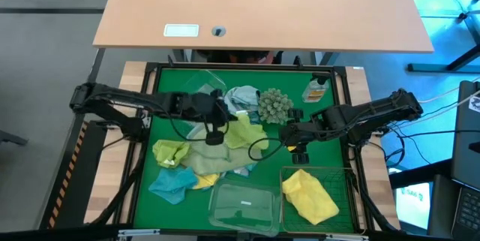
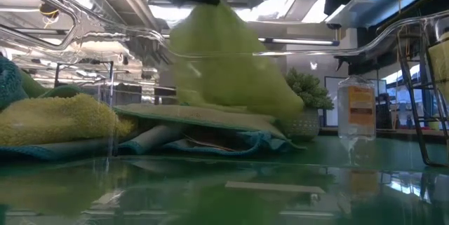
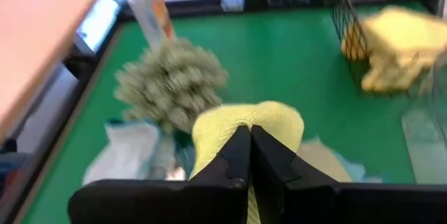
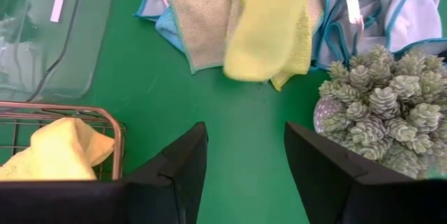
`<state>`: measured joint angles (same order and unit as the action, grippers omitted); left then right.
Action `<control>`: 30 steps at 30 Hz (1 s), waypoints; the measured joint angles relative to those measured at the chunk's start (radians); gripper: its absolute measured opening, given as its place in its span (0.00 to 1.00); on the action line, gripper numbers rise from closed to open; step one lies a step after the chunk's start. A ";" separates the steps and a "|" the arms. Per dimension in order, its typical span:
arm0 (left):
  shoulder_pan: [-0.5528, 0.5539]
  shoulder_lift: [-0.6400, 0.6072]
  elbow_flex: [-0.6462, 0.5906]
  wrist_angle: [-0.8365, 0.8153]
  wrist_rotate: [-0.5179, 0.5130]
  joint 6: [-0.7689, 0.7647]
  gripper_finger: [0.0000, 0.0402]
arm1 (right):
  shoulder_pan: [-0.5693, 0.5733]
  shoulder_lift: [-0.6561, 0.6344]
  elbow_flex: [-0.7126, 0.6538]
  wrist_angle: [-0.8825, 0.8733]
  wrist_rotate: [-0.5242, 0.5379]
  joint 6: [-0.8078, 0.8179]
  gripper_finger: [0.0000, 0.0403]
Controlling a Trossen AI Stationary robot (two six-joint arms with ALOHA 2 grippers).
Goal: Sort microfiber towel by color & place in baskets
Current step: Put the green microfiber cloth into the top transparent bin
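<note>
My left gripper [image 1: 216, 133] is over the middle of the table, shut on a lime-yellow towel [image 1: 244, 131], which hangs wide in the low view [image 2: 224, 64]. Under it lies a pile of towels [image 1: 196, 164] in yellow, pale green and teal. My right gripper [image 4: 244, 161] is open just right of the pile, high over bare green mat and touching nothing. A wire mesh basket [image 1: 345, 188] at the near right holds a yellow towel [image 1: 309, 196]. One clear tub [image 1: 244, 207] stands at the near edge, and another clear container [image 1: 201, 85] is at the far side. My left gripper pinches a bunched part of the lime-yellow towel [image 3: 246, 118] between its two shut fingers [image 3: 237, 155], coming from above. The cloth humps over the fingertips, so I cannot count layers. The towel hangs below the gripper, its lower part [image 2: 231, 106] down at the pile.
A grey-green spiky ball [image 1: 274, 104] sits right of the pile, close beside my right gripper [image 4: 377, 105]. A small bottle with an orange label [image 1: 316, 89] stands at the far right. A raised black frame [image 1: 150, 76] rims the green mat. Bare mat lies between pile and wire basket [image 4: 230, 112].
</note>
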<state>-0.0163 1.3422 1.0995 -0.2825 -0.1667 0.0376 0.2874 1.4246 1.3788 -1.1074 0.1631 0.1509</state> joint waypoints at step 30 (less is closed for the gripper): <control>0.304 -0.519 0.004 0.019 -0.220 0.000 0.00 | 0.000 0.000 0.000 0.010 0.000 0.000 0.47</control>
<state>0.2881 0.8234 1.1038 -0.2638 -0.3870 0.0376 0.2874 1.4246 1.3788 -1.0973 0.1635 0.1509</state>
